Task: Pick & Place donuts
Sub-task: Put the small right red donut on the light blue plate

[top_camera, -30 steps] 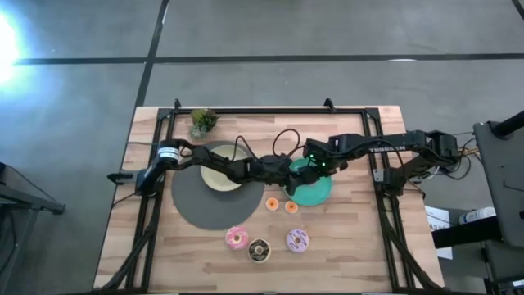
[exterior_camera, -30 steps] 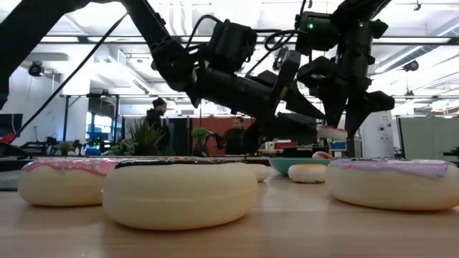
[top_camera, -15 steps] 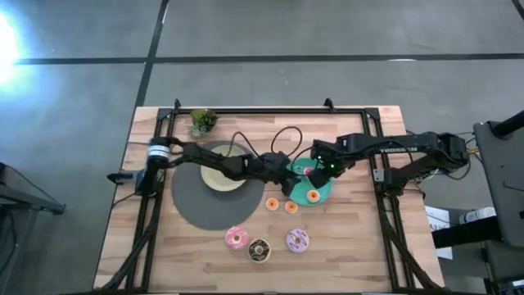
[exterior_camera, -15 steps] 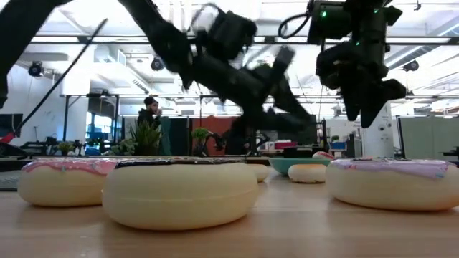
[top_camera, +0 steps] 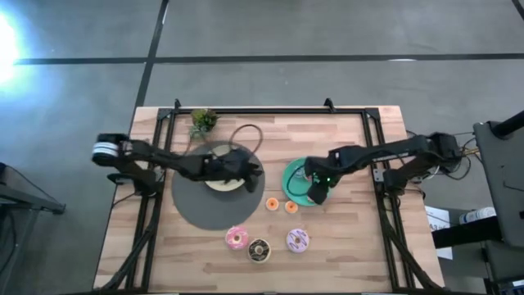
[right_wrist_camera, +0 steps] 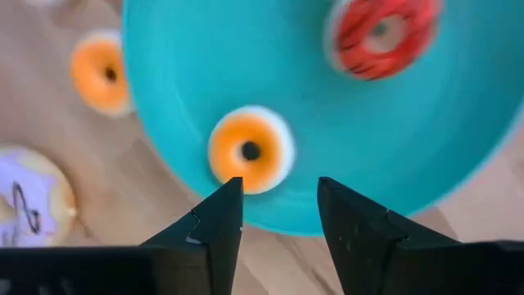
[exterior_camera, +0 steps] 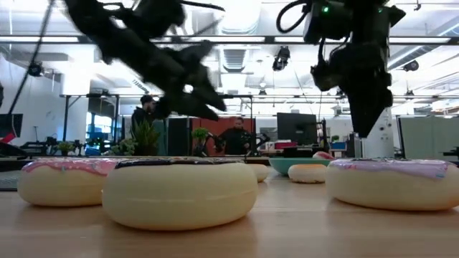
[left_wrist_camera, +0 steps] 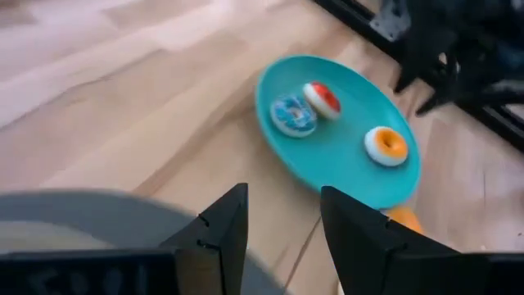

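at the near edge of the wooden table point(top_camera: 344, 246) sit three larger donuts in a row: pink donut point(top_camera: 237, 238) on the left, chocolate donut point(top_camera: 259, 250) in the middle, lilac donut point(top_camera: 297, 240) on the right. just beyond them two mini orange donuts point(top_camera: 272, 204) point(top_camera: 291, 206) lie on the bare wood, near the teal plate point(top_camera: 291, 175). the right gripper point(top_camera: 316, 195) hovers over the plate's near right edge, jaws parted with nothing between them; its wrist view shows an orange donut point(right_wrist_camera: 250, 150) and a red donut point(right_wrist_camera: 379, 35) on the plate. the left wrist view adds a blue donut point(left_wrist_camera: 293, 115) beside the red one. to the left, the left gripper point(top_camera: 254, 173) hangs over the beige plate point(top_camera: 223, 181) on a round grey mat point(top_camera: 196, 205), jaws apart and empty. a small plant point(top_camera: 202, 121) stands at the far left corner. a black frame point(top_camera: 270, 111) rims the table. the floor around is grey concrete. across the table the room shows ceiling lights, monitors and a person point(exterior_camera: 147, 118) standing far off.
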You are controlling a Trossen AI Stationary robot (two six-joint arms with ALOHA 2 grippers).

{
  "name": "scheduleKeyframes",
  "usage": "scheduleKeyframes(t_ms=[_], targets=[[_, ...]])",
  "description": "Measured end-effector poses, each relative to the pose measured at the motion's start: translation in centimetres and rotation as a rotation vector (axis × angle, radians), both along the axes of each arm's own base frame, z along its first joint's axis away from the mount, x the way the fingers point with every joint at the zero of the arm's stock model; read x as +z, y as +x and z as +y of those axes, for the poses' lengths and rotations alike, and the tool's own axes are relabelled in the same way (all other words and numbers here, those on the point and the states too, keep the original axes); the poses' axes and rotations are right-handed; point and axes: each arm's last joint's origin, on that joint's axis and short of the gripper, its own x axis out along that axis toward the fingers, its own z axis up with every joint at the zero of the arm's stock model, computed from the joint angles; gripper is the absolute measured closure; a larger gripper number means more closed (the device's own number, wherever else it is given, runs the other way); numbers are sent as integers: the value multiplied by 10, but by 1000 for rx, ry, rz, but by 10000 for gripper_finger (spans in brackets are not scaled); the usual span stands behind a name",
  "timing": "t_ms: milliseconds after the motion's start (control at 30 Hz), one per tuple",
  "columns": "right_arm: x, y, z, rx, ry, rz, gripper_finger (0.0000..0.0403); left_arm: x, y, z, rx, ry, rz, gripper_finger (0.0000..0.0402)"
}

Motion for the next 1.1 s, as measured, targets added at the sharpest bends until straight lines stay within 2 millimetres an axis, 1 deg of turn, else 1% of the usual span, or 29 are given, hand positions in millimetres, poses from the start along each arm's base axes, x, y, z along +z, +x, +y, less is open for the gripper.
scheduleKeyframes(t_ms=[67,167,300,367,467,567,667,733,833,900,1000,1100], targets=[[-1,5,8,39,-1,-1,260,1,-16,1,52,-11,-22,273],[-4,9,15,22,8,14,267,0,-34,2,119,-28,-40,273],[-17,12,15,-54,18,77,273,0,-49,2,157,-46,-67,273],[-17,17,20,-39,37,57,275,-2,-53,2,158,-47,-62,273],[-7,27,28,-52,22,23,276,-3,-55,2,161,-52,-68,273],[-4,33,28,-115,15,37,276,-4,-56,2,161,-55,-63,273],[0,42,29,-130,24,22,276,-2,-55,2,158,-55,-67,273],[-6,47,31,-123,24,67,275,-2,-55,2,155,-49,-65,273],[-23,51,32,-124,3,213,275,-2,-55,2,155,-49,-63,273],[-28,56,34,-107,-10,262,273,-3,-55,2,155,-50,-60,273],[-31,67,39,-62,-15,262,263,-4,-56,2,156,-52,-48,273],[-28,78,41,-44,-19,240,250,-5,-56,2,156,-53,-42,273]])
